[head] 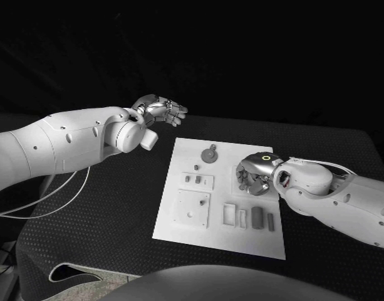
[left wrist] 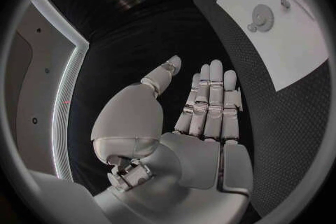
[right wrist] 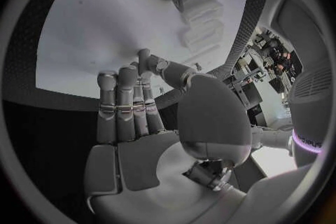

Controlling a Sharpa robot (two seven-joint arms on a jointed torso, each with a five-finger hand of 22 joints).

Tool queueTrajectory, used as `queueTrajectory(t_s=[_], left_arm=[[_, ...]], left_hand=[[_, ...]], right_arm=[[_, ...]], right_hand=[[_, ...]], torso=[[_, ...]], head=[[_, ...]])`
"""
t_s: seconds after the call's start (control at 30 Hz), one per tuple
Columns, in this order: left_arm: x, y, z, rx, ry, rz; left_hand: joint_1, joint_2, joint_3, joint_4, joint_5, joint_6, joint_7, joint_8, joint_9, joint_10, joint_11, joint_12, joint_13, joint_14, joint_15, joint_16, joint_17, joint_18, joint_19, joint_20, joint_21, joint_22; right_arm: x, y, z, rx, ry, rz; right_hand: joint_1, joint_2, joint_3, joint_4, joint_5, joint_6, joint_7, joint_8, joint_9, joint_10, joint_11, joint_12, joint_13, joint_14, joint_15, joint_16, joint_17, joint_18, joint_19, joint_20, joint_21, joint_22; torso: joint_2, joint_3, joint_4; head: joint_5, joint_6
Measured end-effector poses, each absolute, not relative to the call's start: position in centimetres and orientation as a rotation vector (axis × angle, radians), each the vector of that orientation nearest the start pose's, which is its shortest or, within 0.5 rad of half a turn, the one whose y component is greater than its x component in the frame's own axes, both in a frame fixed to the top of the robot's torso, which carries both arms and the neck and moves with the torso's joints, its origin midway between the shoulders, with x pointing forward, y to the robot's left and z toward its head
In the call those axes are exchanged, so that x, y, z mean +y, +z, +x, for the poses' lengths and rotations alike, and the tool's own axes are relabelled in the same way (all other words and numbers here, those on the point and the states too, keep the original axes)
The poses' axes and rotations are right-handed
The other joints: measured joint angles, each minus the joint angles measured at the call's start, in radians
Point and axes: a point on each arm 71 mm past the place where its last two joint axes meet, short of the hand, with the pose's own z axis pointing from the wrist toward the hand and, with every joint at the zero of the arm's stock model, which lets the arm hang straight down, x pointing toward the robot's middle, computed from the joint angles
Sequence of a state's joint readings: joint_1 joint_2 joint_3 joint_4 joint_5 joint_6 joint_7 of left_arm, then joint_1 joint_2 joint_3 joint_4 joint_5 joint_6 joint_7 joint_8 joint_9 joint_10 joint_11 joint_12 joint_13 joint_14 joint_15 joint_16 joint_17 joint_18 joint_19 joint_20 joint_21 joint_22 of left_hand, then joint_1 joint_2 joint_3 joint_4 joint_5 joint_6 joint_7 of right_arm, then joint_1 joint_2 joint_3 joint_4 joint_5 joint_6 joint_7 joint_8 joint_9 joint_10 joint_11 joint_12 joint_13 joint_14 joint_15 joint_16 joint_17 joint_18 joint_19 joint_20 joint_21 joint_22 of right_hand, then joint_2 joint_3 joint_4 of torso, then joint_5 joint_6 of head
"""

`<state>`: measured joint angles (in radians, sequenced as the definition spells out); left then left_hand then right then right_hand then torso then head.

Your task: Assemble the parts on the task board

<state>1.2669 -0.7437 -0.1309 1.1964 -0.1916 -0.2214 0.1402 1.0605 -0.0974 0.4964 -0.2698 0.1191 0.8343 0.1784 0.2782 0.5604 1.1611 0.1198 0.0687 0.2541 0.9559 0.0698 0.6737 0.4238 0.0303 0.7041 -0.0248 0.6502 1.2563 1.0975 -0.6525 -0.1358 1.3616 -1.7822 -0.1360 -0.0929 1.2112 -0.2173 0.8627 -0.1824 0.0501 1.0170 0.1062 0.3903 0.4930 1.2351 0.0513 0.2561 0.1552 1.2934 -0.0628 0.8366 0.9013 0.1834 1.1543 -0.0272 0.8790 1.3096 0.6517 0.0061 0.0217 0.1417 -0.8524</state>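
Task board (head: pixel 223 194) lies mid-worktop (head: pixel 93 219), grey parts (head: pixel 257 216) on it. Left hand (head: pixel 159 110) raised beyond board, fingers straight, holding nothing. Right hand (head: pixel 253 174) over board's right edge; grip can't be told.

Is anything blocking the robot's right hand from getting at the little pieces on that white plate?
Nothing visible does. The right hand hangs over the right side of the task board; its grip can't be told. The grey parts lie near it on the board, uncovered. The left hand is off the board, beyond its far corner.
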Motion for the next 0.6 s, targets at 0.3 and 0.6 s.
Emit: queueTrajectory(t_s=[0.3, 0.6], left_arm=[[25.8, -20.7, 54.3, 1.664, -1.159, -1.038], [25.8, -20.7, 54.3, 1.664, -1.159, -1.038]], left_hand=[[0.0, 0.0, 0.0, 0.0, 0.0, 0.0, 0.0, 0.0, 0.0, 0.0, 0.0, 0.0, 0.0, 0.0, 0.0, 0.0, 0.001, 0.0, 0.0, 0.0, 0.0, 0.0], [-0.004, 0.004, 0.0, 0.0, 0.0, 0.0, 0.0, 0.0, 0.0, 0.0, 0.0, 0.0, 0.0, 0.003, 0.003, 0.0, 0.002, 0.0, 0.0, 0.0, 0.0, 0.001]], right_arm=[[-14.2, -28.1, 46.2, 1.813, 0.523, -0.613], [-13.5, -24.6, 46.0, 1.735, 0.567, -0.613]], right_hand=[[0.003, 0.01, 0.0, 0.0, -0.001, 0.01, -0.003, 0.006, 0.01, 0.004, -0.004, 0.0, 0.0, 0.007, -0.007, 0.008, 0.0, -0.006, 0.013, -0.006, 0.01, 0.0], [-0.003, 0.015, 0.0, 0.0, -0.005, 0.01, -0.003, 0.01, 0.019, 0.008, -0.007, 0.0, 0.0, 0.011, -0.011, 0.008, -0.001, -0.006, 0.014, -0.007, 0.011, 0.0]], torso=[[0.0, -0.0004, 0.0002], [0.0, -0.0021, 0.0008]], head=[[-0.001, 0.0], [0.001, 0.001]])
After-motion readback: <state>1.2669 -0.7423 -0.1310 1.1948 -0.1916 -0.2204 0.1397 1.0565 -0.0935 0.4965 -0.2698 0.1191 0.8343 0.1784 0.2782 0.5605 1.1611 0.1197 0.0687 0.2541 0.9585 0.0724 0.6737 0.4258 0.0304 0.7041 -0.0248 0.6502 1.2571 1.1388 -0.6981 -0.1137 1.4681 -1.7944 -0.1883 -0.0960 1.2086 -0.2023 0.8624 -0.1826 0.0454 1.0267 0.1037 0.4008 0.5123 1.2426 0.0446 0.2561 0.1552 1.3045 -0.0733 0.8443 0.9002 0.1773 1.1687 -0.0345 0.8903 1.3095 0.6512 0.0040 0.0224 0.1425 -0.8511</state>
